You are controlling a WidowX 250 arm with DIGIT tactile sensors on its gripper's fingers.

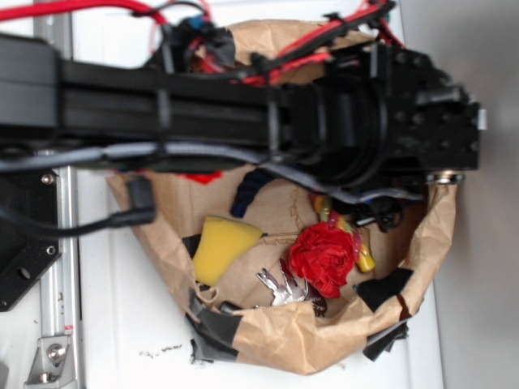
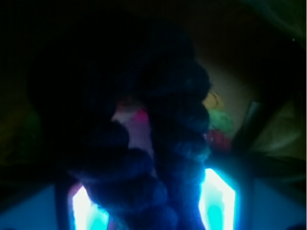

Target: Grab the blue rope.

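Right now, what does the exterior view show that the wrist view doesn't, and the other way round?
Exterior only: the paper bag, yellow sponge, red crumpled cloth, keys, and the arm covering most of the bag. The claw itself is hidden there.

Wrist only: a close, dark look at the blue rope's twisted strands between two glowing pads. Contact can't be confirmed.

Both: the blue rope; in the exterior view only a short piece shows under the arm.

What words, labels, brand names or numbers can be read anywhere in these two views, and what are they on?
None can be read in either view.
Exterior view: the paper bag, yellow sponge, red cloth, keys and robot arm show no print.
Wrist view: too dark and blurred; the blue rope shows, filling most of the frame, with no marking.
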